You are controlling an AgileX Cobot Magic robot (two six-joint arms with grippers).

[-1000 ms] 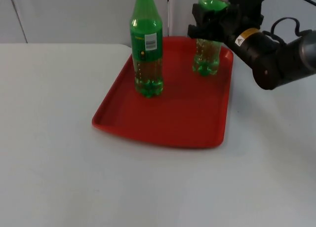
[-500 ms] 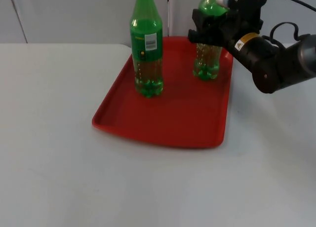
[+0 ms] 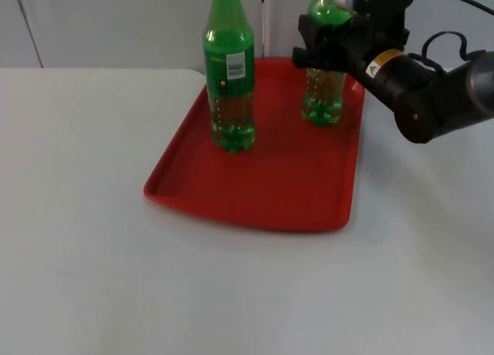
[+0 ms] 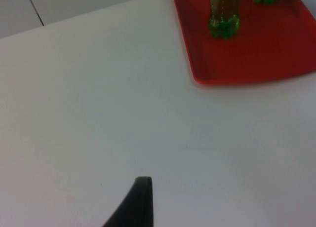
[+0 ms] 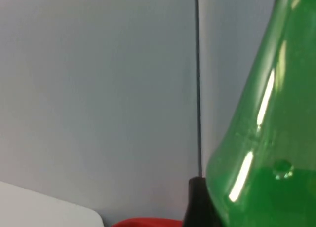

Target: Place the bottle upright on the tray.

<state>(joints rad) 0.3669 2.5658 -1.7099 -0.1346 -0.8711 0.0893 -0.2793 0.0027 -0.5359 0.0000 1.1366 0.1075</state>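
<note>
Two bottles (image 3: 230, 77) upright on tray (image 3: 262, 185); right claw (image 3: 328, 50) grips one.

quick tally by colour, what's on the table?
Green: 2, a free-standing bottle upright on the tray, and a gripped bottle held by the right gripper, base on the tray.
Red: 1, the tray.
Total: 3.
The left gripper waits over the bare table.
</note>
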